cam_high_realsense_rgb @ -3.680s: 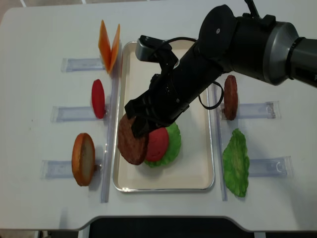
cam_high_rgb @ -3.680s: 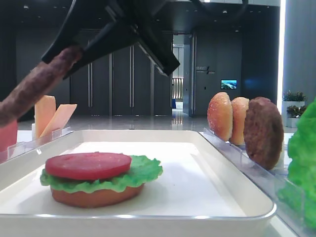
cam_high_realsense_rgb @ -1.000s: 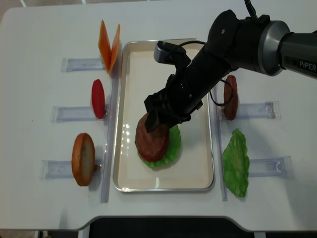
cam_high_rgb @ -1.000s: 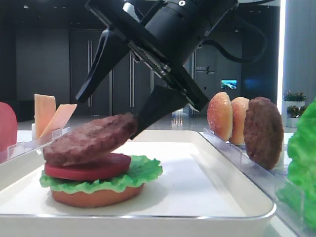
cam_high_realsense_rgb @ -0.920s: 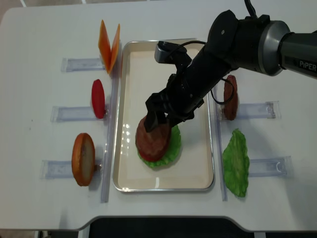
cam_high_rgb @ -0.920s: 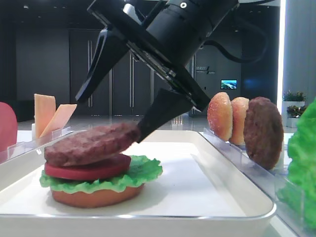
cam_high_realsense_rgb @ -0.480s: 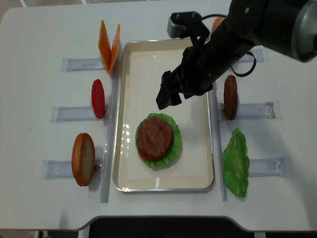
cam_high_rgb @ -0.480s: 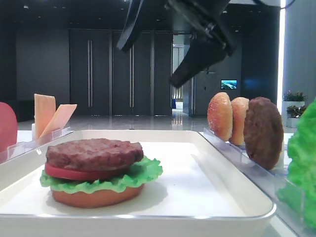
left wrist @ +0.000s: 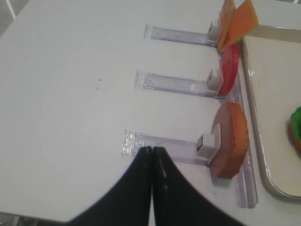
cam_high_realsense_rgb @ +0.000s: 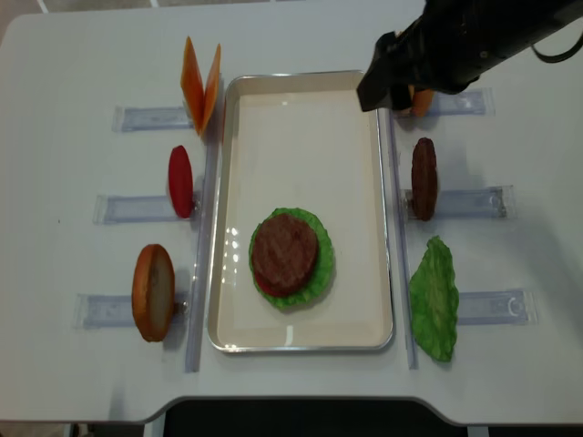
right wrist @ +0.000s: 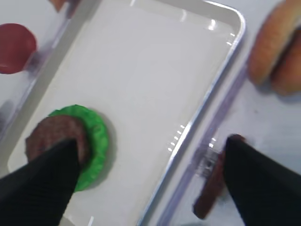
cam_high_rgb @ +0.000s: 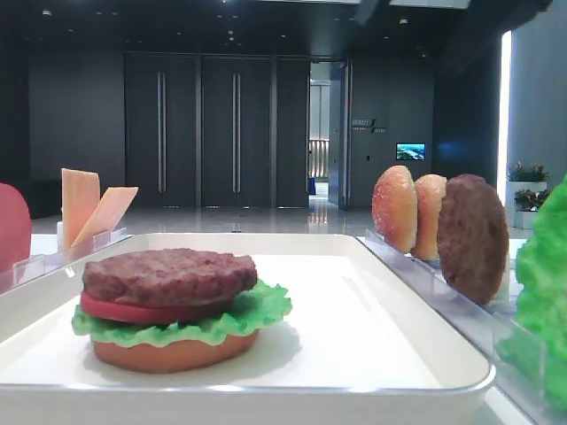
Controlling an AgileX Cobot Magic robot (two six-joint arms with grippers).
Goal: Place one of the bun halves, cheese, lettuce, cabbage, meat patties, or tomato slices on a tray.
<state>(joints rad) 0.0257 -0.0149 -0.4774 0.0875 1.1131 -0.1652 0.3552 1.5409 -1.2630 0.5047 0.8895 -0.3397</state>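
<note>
One stack sits on the tray [cam_high_realsense_rgb: 305,118], toward its near end: bun base, lettuce [cam_high_realsense_rgb: 319,264], tomato, meat patty [cam_high_realsense_rgb: 285,252] on top, lying flat. Your right gripper [cam_high_realsense_rgb: 387,77] hangs over the tray's far right corner, jaws spread wide, holding nothing. From it, the two bun halves [right wrist: 275,52] stand on edge just beside, in the far right rack; the spare patty [cam_high_realsense_rgb: 424,177] is one rack nearer. Right arm is the nearer one. Left gripper [left wrist: 151,155] is pinched closed, empty, over bare white tabletop [cam_high_realsense_rgb: 82,64] near the left bun [left wrist: 229,140]. Plenty of room on the tray's far half.
</note>
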